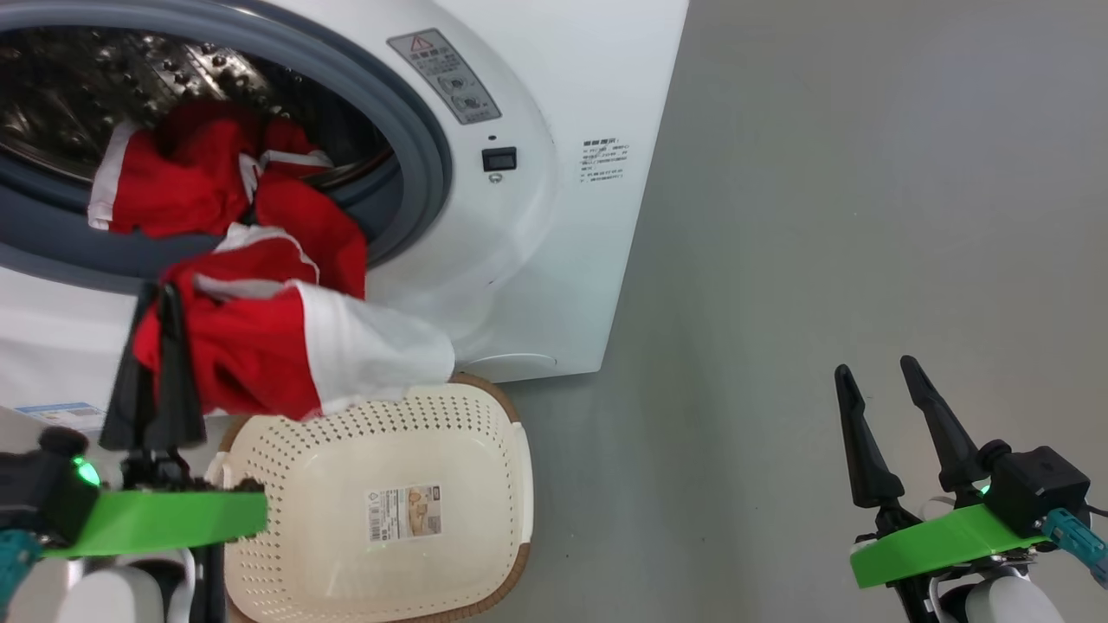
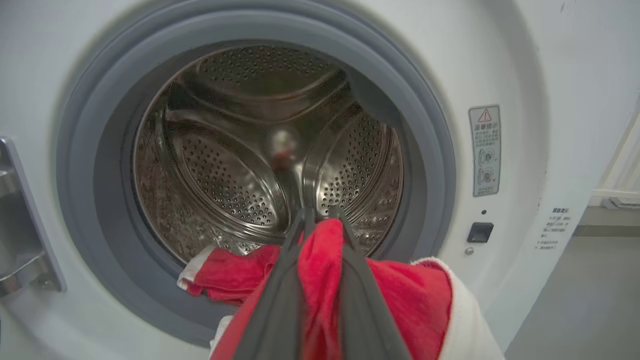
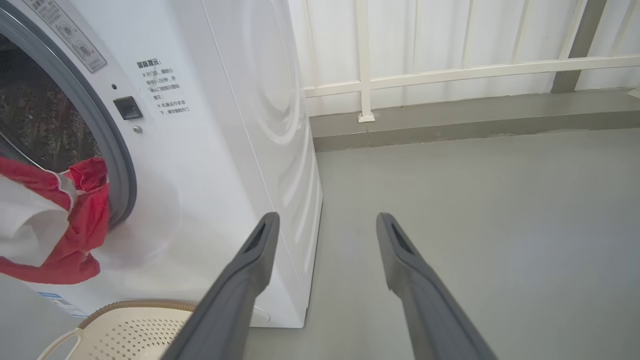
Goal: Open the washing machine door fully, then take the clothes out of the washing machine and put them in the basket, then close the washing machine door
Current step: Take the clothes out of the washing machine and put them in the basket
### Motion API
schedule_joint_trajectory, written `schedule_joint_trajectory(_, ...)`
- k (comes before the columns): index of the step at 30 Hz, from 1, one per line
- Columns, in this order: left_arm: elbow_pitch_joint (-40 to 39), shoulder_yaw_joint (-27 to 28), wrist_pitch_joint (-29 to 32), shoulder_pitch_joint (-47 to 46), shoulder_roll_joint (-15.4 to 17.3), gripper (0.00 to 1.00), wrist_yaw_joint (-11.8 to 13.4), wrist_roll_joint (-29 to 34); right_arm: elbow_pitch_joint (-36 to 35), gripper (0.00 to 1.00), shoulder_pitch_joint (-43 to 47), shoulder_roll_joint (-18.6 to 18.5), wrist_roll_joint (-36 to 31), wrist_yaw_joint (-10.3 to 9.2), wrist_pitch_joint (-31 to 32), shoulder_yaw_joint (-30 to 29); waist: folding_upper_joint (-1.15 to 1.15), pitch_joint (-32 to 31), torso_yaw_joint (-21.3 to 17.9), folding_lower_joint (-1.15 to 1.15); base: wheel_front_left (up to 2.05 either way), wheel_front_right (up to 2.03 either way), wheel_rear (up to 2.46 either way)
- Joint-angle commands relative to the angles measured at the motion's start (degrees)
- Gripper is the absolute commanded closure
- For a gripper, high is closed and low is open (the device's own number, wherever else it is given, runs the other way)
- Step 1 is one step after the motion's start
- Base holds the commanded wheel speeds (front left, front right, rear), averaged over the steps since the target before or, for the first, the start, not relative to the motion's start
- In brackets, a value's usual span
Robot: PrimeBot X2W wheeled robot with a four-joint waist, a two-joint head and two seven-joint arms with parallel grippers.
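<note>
The white washing machine stands with its drum mouth uncovered; its door is out of view. Red clothes with white trim hang out over the grey rubber ring, one end still inside the drum. My left gripper is shut on the clothes, holding the bunch just in front of the drum mouth. In the left wrist view the red clothes are pinched between the fingers before the steel drum. My right gripper is open over the floor at the lower right, its fingers spread apart.
The cream basket sits on the grey floor directly below the drum mouth, a paper label on its bottom. To the right of the machine lies open grey floor. A white panelled wall with a low kerb runs behind.
</note>
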Motion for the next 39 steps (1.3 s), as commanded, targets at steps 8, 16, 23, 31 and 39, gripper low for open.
schedule_joint_trajectory(8, 7.9, 1.3, -0.2, 1.4, 0.7, 1.0, -0.3, -0.8, -1.6, 0.0, -0.5, -0.5, 0.4, 0.42, -0.4, 2.0, 0.0, 2.5, -0.7, 0.0, 0.0, 0.0, 0.0)
schedule_joint_trajectory(16, 18.4, -0.1, -0.2, -0.4, 0.7, 1.0, -0.3, -0.4, -2.0, 0.0, -2.3, -0.5, 0.9, 0.42, -0.4, 2.2, 0.0, 6.3, -1.4, 0.0, 0.0, 0.0, 0.0)
schedule_joint_trajectory(23, 28.2, -0.5, -0.2, -3.3, 0.9, 1.0, -0.3, 0.2, -2.4, 0.0, -4.1, -0.5, 1.4, 0.42, -0.4, 2.2, 0.0, 10.2, -2.5, 0.0, 0.0, 0.0, 0.0)
schedule_joint_trajectory(31, 36.8, -1.0, -0.2, -7.4, 1.9, 1.0, -0.3, 0.9, -2.9, 0.0, -5.6, -0.5, 1.7, 0.42, -0.4, 2.1, 0.0, 14.0, -3.5, 0.0, 0.0, 0.0, 0.0)
schedule_joint_trajectory(39, 42.3, -2.6, -0.2, -11.9, 2.5, 1.0, -0.3, 0.8, -3.5, 0.0, -7.1, -0.5, 1.9, 0.42, -0.4, 1.9, 0.0, 17.7, -4.0, 0.0, 0.0, 0.0, 0.0)
